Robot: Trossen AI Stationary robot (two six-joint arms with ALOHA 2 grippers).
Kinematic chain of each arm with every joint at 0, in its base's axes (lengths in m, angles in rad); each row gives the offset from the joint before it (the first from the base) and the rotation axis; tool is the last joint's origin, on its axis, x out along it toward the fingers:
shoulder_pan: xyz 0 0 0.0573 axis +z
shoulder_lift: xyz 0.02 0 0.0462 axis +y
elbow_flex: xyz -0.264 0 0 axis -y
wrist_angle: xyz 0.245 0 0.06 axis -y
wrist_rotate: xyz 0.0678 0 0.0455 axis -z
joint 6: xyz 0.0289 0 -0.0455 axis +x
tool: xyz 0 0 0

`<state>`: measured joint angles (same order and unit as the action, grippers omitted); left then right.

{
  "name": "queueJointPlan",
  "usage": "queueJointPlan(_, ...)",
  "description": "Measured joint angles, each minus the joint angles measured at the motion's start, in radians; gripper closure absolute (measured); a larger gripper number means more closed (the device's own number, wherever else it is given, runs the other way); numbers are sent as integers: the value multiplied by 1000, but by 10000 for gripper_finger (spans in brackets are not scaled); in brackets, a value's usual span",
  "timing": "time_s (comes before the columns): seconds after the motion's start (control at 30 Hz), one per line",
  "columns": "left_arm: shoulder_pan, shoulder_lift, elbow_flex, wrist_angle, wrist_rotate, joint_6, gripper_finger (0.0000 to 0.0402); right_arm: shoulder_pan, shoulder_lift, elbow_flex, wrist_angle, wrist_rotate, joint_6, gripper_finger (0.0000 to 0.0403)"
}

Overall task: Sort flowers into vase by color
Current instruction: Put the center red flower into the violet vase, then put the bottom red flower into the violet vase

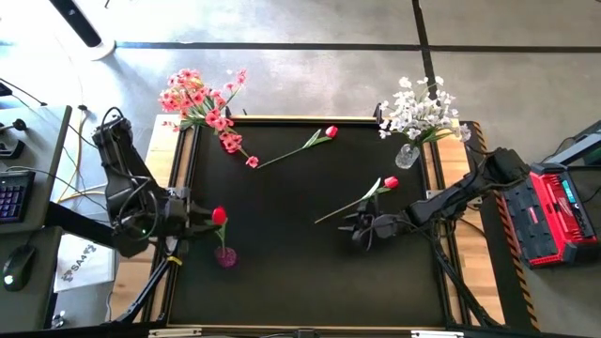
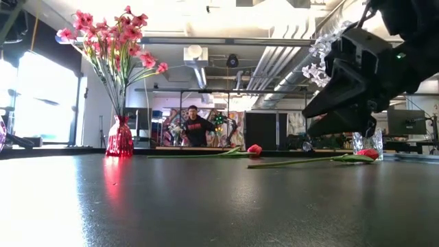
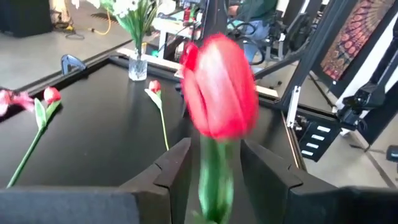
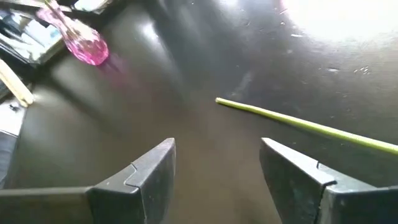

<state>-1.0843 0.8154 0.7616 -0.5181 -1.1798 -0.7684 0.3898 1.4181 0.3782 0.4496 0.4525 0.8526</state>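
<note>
A red tulip [image 1: 219, 216] stands with its stem in a small pink vase [image 1: 225, 255] near the table's left edge. My left gripper [image 1: 199, 222] is level beside it and open. Its fingers stand on either side of the stem [image 3: 214, 180], just below the bud [image 3: 219, 87], with narrow gaps. My right gripper [image 1: 366, 230] hovers open at mid-right, over the stem end [image 4: 219, 101] of a second red tulip [image 1: 390, 183] lying on the table. A third tulip [image 1: 330, 132] lies farther back. Pink flowers [image 1: 199, 99] fill a red vase [image 2: 120, 137], and white flowers [image 1: 421, 113] a clear vase [image 1: 407, 155].
A pink sprig [image 1: 235, 145] leans from the red vase over the mat near the far left corner. The black mat has a raised wooden frame [image 1: 449, 225]. A red case [image 1: 554, 218] sits off the right edge. A person [image 2: 195, 128] stands far back in the room.
</note>
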Motion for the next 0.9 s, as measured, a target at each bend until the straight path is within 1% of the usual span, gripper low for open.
queueJointPlan(0.1,0,-14,0,33,0,85,276,-18,0,0,-38,-11,-68,183)
queueJointPlan(0.17,0,-20,0,69,-1,170,276,-34,0,0,-78,-16,-132,183)
queueJointPlan(0.2,0,-25,0,97,-3,225,276,-45,0,0,-101,-15,-167,183)
queueJointPlan(0.27,0,-30,0,176,-5,381,277,-68,0,4,-168,-16,-239,183)
queueJointPlan(0.33,-3,-30,0,272,-6,550,276,-93,0,31,-284,-16,-312,183)
queueJointPlan(0.4,-3,-29,0,389,-6,704,276,-117,0,78,-440,-16,-380,183)
queueJointPlan(0.53,-2,-30,0,588,-16,949,276,-158,0,197,-759,-8,-499,183)
queueJointPlan(0.6,-2,-31,0,668,-54,1029,276,-178,0,247,-887,-16,-561,183)
queueJointPlan(0.67,-2,-33,0,733,-105,1085,276,-209,0,284,-977,-58,-639,183)
queueJointPlan(0.77,-2,-48,0,778,-153,1165,277,-283,0,308,-1009,-147,-771,183)
queueJointPlan(0.9,-2,-70,0,803,-185,1224,277,-410,0,308,-1012,-251,-908,184)
